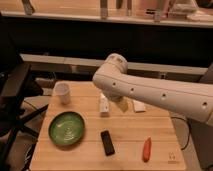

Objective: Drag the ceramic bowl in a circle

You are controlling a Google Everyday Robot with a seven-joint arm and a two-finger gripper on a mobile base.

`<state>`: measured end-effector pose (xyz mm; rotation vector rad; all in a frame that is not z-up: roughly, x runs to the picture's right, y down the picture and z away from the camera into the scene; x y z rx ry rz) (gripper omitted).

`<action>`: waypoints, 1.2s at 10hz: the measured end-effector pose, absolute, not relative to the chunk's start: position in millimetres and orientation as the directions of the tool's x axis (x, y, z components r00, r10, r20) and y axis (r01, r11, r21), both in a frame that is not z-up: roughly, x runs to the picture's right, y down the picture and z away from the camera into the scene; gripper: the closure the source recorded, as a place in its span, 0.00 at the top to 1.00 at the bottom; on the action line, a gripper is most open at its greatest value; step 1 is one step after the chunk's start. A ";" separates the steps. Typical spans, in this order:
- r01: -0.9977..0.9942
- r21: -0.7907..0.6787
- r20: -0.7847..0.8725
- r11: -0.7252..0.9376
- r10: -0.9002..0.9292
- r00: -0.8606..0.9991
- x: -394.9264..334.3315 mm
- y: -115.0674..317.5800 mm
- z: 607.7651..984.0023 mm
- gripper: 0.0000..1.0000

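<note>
The hand (121,103), mostly hidden under the arm (150,92) over the counter's (125,152) middle, is spread wide and empty (nothing gripped yet), because the green bowl (66,129) it must drag sits untouched well off to its left, nearer the camera.

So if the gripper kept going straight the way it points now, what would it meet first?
Likely the wooden table: the gripper, tucked under the arm, points down beside the white bottle. Depth is unclear.
</note>
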<state>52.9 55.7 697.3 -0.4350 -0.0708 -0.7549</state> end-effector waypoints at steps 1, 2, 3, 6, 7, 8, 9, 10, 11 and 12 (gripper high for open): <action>0.687 -0.348 0.224 0.638 -0.655 0.721 49.4 54.7 697.9 0.80; 0.697 -0.340 0.231 0.631 -0.663 0.713 45.8 53.7 698.6 0.80; 0.712 -0.327 0.244 0.622 -0.672 0.699 41.4 53.6 699.3 0.80; 0.743 -0.298 0.271 0.599 -0.694 0.668 31.6 54.0 701.7 0.80; 0.751 -0.291 0.276 0.593 -0.699 0.660 29.5 54.1 702.8 0.80; 0.758 -0.280 0.282 0.589 -0.704 0.652 26.3 54.0 704.3 0.80; 0.766 -0.270 0.288 0.584 -0.710 0.643 21.8 53.9 705.6 0.80; 0.772 -0.263 0.294 0.579 -0.714 0.635 17.4 54.1 706.5 0.80; 0.778 -0.255 0.301 0.574 -0.718 0.628 14.9 54.5 707.4 0.80; 0.784 -0.247 0.307 0.569 -0.722 0.620 12.8 54.9 708.4 0.80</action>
